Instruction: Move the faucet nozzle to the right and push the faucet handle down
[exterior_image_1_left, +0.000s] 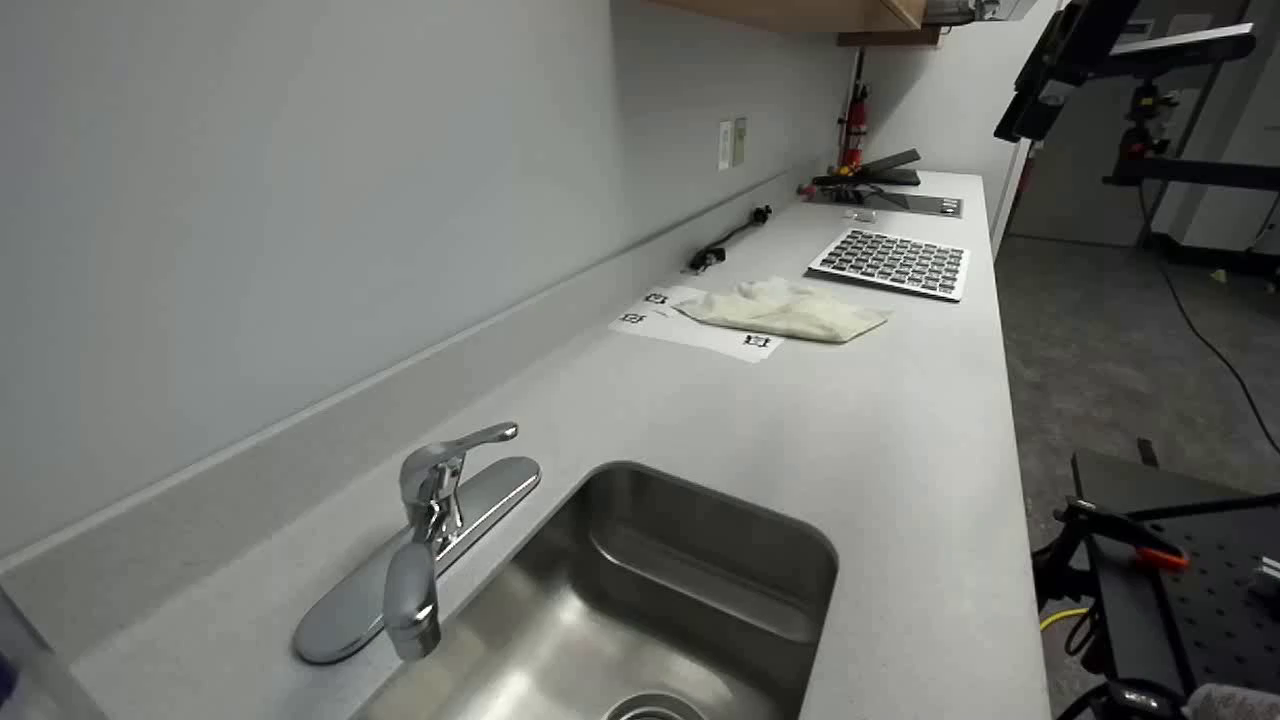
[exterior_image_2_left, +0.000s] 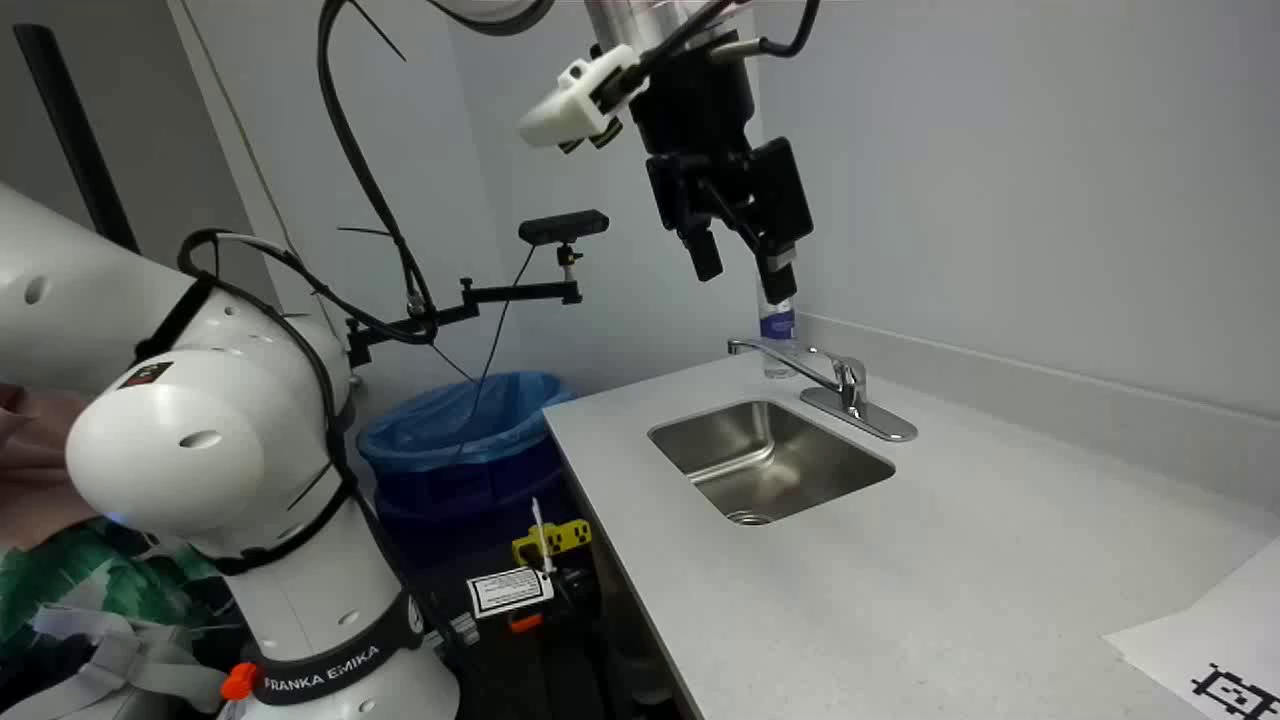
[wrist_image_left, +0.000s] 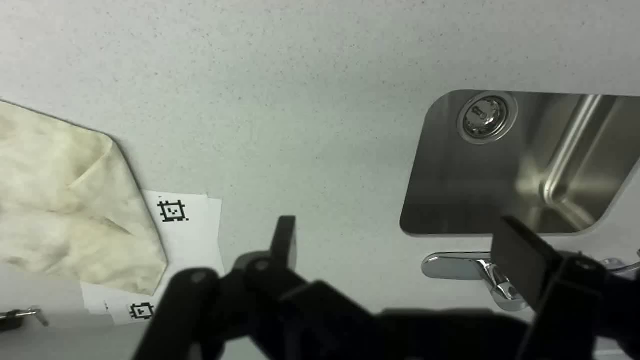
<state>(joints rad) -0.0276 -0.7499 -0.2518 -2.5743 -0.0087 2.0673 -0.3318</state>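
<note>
Pincer (exterior_image_2_left: 742, 273): spread, holding nothing. Hazard, I judge: my sweep at the nozzle (exterior_image_1_left: 408, 595) may clip the handle (exterior_image_1_left: 482, 437), mounted just above.

Gleams silver along the faucet nozzle (exterior_image_1_left: 409, 588) and faucet handle (wrist_image_left: 451, 267); shows steel grey in the sink (wrist_image_left: 452, 187). Is black on the gripper (exterior_image_2_left: 742, 268), white banded in black on the robot arm (exterior_image_2_left: 170, 450). Speckles dark across the pale grey countertop (wrist_image_left: 320, 110), mottles cream and yellow over the cloth (wrist_image_left: 75, 200), bears blocky black squares on the white paper (wrist_image_left: 197, 240). Shines blue on the bin liner (exterior_image_2_left: 430, 448).
</note>
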